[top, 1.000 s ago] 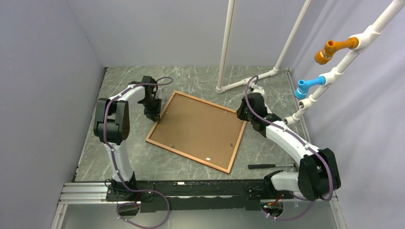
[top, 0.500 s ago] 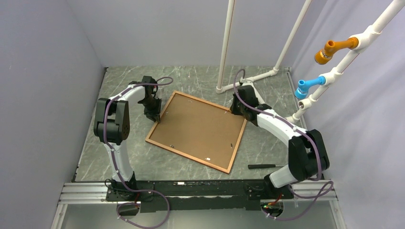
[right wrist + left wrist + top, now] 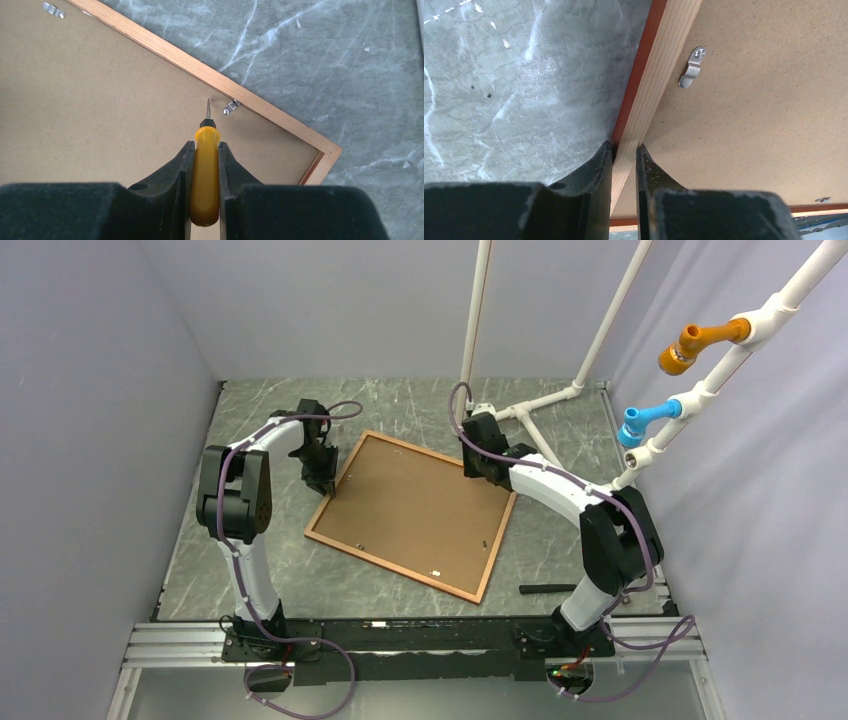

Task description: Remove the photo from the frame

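Note:
The frame (image 3: 392,568) lies face down on the grey table, its thin reddish-brown border around the photo's plain brown board back (image 3: 415,510). The photo's picture side is hidden. My left gripper (image 3: 322,483) is shut on the frame's left rail (image 3: 659,65), one jaw on each side, near a metal clip (image 3: 691,67). My right gripper (image 3: 478,462) is shut on a yellow-handled screwdriver (image 3: 205,170). It hovers over the board (image 3: 100,110) near the frame's far right corner. The screwdriver's tip points just left of a small metal clip (image 3: 231,106) on the rail (image 3: 200,72).
A black tool (image 3: 548,588) lies on the table right of the frame, near my right arm's base. White pipes (image 3: 470,340) stand behind the frame, with a pipe foot (image 3: 530,405) on the table. Walls close in left and back.
My right arm has swung left along the frame's far rail, carrying the screwdriver toward the clip there. The left gripper and frame have not moved.

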`<state>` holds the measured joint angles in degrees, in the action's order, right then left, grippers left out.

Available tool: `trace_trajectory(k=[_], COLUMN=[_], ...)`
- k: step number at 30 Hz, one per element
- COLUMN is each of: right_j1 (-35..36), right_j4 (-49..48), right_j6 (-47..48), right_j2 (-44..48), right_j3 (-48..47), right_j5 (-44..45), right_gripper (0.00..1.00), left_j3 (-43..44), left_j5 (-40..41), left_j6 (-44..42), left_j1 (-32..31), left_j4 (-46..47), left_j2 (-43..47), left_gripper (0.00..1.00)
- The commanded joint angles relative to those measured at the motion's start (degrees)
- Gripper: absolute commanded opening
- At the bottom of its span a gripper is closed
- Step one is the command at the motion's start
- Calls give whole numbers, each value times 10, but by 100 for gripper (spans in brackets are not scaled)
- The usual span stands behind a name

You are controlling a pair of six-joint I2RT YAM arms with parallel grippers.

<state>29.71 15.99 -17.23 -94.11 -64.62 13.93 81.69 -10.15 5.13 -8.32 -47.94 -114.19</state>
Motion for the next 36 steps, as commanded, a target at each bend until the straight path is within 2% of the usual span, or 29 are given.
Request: trace_trajectory(k=[1,16,27,36], right_j1=[7,8,29,33], right_j4=[17,30,192,257], right_j6=[16,19,-35,-47], right_j2=[-5,-33,-67,-89], right_j3=[-24,-30,-88,-122], right_j5=[57,94,152,151], right_gripper=[0,0,0,0], left_j3=[5,5,6,5], left_j5=[32,34,42,46], left_j6=[9,10,12,14], left_j1=[-1,-1,0,0], left_j4=[9,9,5,3], left_j2=[-22,-21,-24,-25], left_gripper=[0,0,0,0])
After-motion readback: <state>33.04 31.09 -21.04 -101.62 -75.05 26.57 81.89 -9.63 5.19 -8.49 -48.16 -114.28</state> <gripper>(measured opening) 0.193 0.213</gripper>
